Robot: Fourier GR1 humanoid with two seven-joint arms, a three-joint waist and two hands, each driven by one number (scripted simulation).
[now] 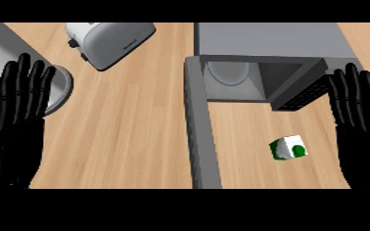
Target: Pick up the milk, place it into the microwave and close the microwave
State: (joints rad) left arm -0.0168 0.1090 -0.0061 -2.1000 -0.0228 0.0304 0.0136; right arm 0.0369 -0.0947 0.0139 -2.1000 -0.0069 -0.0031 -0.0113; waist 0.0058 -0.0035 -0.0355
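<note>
- Head view: the milk sits on the counter at about four o'clock, just in front of the open microwave.
- Right hand at three o'clock, fingers straight, holding nothing; left hand at nine o'clock rests open.
- The microwave door juts toward six o'clock.
- The carton stands upright; I'd worry a sideways reach nudges it into tipping over, or bumps that door.

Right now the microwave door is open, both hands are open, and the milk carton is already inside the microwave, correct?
Not quite. The head view shows the milk carton on the counter in front of the microwave, not inside. The door is open, and the left hand and right hand are open.
</note>
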